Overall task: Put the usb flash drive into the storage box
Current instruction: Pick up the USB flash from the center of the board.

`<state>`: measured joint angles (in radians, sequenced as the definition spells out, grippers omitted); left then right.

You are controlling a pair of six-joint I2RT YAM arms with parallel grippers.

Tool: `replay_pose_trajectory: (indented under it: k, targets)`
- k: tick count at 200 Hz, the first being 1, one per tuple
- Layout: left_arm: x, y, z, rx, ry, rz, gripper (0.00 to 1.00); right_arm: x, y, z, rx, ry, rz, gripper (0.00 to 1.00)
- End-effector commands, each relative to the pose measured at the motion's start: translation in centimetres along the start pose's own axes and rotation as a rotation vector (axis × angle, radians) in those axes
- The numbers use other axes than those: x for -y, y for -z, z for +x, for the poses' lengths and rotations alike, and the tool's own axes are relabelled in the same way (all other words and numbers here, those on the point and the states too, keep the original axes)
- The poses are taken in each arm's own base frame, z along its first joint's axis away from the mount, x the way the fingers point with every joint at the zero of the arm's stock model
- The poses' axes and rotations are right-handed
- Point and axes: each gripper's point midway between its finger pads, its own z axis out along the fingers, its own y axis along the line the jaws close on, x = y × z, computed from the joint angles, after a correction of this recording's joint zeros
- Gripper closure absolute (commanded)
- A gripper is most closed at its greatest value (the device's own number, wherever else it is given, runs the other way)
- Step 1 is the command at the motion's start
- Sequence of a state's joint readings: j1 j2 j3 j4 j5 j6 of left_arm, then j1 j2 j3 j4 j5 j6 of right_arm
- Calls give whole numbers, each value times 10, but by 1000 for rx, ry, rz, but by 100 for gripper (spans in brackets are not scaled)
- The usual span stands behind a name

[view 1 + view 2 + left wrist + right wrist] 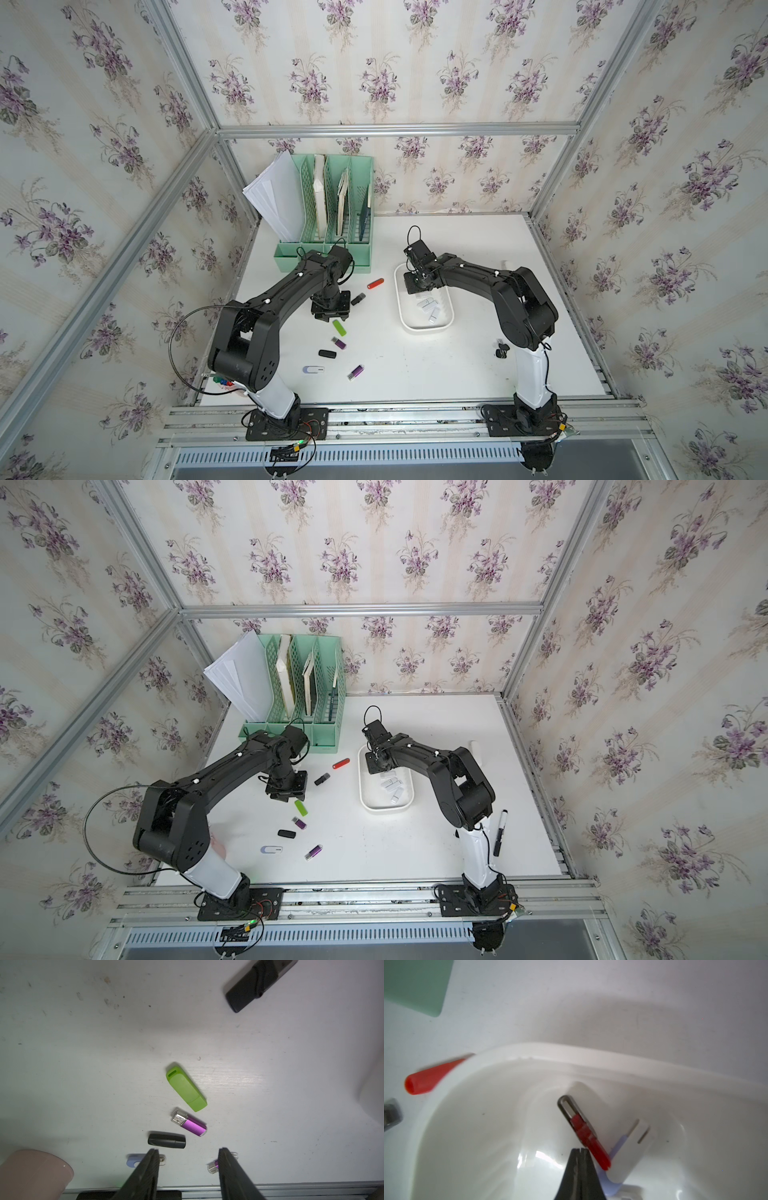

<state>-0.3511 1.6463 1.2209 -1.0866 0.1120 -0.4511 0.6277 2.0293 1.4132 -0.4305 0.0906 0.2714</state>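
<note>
Several usb flash drives lie loose on the white table: a green one (186, 1087) (339, 327), a purple one (189, 1124), a black one (166, 1140) and a red one (375, 283). My left gripper (189, 1150) (332, 319) hangs open just above the table beside the green drive, with nothing between its fingers. The white storage box (426, 328) (591, 1057) holds several white drives (428, 307) and a red swivel drive (583, 1130). My right gripper (580, 1149) (417, 282) is shut over the box's far end, its tip beside the red swivel drive, not gripping it.
A mint-green file organizer (332, 208) with papers stands at the back left. A pink cup (35, 1172) sits by the left arm's base. A black marker (500, 833) lies next to the right arm. More drives (355, 372) lie near the front.
</note>
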Motion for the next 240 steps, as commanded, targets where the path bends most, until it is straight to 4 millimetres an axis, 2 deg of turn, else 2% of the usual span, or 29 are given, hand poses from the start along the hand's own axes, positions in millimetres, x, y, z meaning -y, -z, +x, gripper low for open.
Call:
replay_pose_trajectory:
  k: [1,35,39,78,97,130,185,240]
  targets:
    - [-2,3,2,-4,-8,-3,49,10,11,-7,37,-21,46,100]
    - [-5,-2,8,-13,-5,-13,46,9,22,-14,65,-18,37,100]
    - [-6,-3,9,-16,-7,-17,41,8,25,-15,72,-18,28,100]
    - [-13,-16,20,-43,2,-40,34,-7,58,-22,140,2,-23,100]
    - [-14,-22,21,-46,11,-40,32,-13,71,-22,151,3,-50,100]
    - [-14,-32,17,-47,24,-48,25,-18,80,-12,133,28,-52,100]
    - [-8,-50,0,-54,37,-52,24,-26,94,4,132,52,-72,100]
    - [-7,-59,-9,-58,34,-63,32,-24,102,11,129,62,-67,100]
